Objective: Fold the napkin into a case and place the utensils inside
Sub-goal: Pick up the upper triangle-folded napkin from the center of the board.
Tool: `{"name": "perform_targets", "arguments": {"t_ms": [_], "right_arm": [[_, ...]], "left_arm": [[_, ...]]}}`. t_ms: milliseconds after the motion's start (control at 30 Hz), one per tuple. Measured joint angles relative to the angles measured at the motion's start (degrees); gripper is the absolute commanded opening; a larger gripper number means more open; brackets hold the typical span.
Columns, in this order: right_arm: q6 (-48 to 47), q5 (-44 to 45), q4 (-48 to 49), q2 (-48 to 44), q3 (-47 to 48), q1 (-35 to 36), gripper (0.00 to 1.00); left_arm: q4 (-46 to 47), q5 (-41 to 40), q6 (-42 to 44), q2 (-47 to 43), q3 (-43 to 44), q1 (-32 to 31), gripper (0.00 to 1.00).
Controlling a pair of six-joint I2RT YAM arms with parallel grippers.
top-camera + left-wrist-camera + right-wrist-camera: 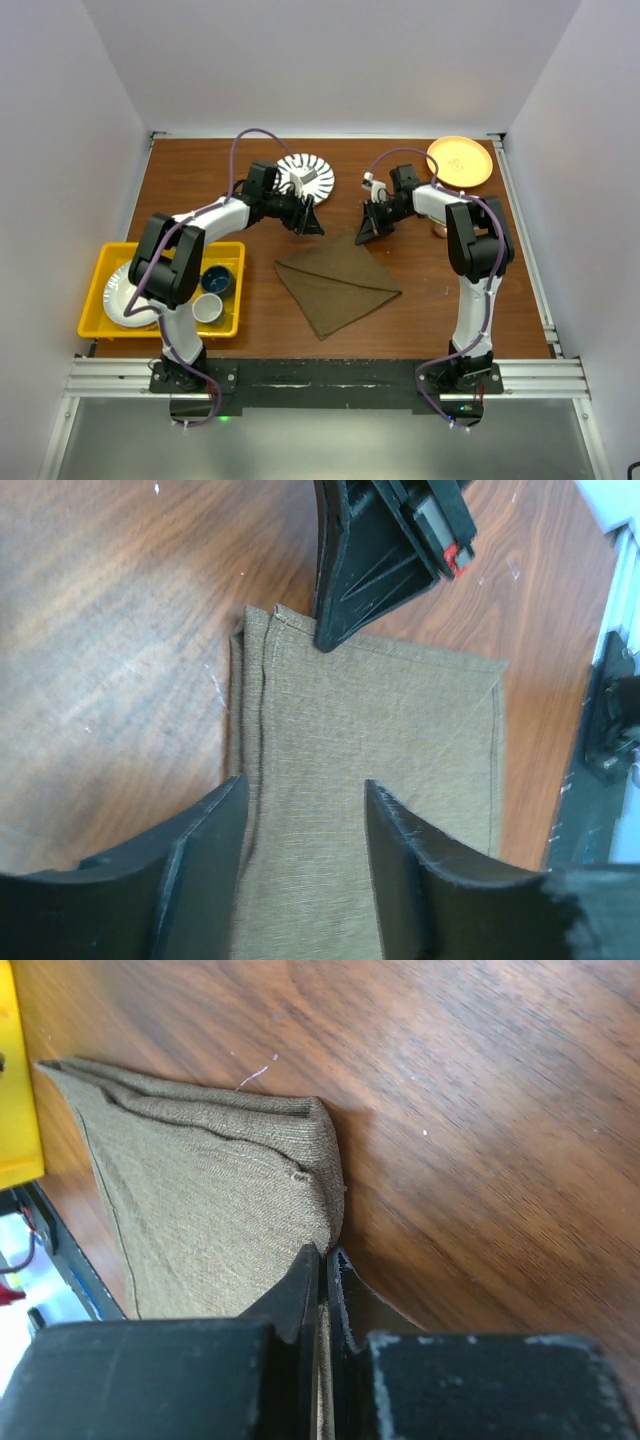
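Top external: napkin (335,285) lies mid-table, folded, crease running left-right. Right gripper (323,1252) pressed together, pinching napkin's far corner. Left gripper (305,780) spread, nothing held, just left of that corner. Napkin lies nearward of both; right arm prob leads next fold.

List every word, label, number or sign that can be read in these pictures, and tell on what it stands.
None: no text can be read in any view.
The napkin is plain cloth.
The striped plate bears only dark lines, no letters.
The yellow tray shows no label.
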Motion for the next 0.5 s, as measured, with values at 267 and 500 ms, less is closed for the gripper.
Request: {"name": "perform_targets", "arguments": {"t_ms": [267, 500], "right_arm": [[-7.0, -0.8, -0.9, -0.3, 1.2, 0.9, 0.0], [-13.9, 0.4, -1.1, -4.4, 0.6, 3.8, 0.0]], "left_arm": [[1.0, 2.1, 16.9, -3.1, -3.1, 0.2, 0.79], [-4.3, 5.0, 43.8, -7.1, -3.4, 1.3, 0.81]]}}
